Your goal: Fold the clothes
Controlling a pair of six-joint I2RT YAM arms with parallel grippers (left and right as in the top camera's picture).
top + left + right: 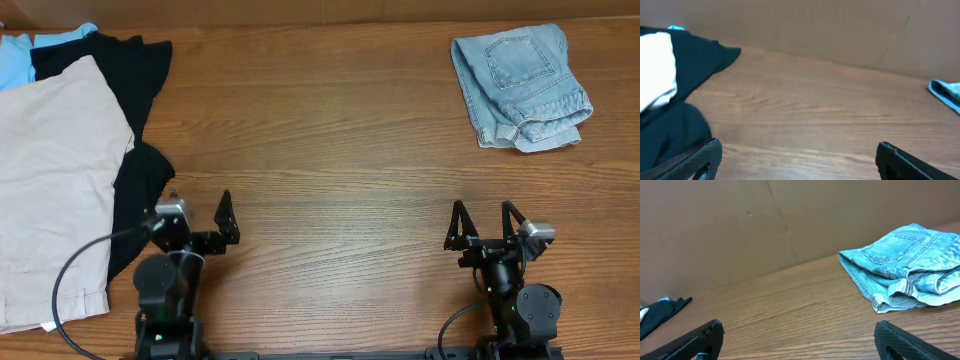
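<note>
Your left arm point(165, 285) and right arm point(520, 295) crouch low, well apart, at the table's point(330, 150) near edge. The left gripper point(228, 220) angles rightward, jaws spread wide, holding nothing. The right gripper point(482, 212) angles leftward, equally wide, holding nothing.

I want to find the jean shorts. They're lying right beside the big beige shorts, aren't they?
No. The jean shorts lie far across the table from the big beige shorts, at the opposite side. The overhead view shows it.
</note>
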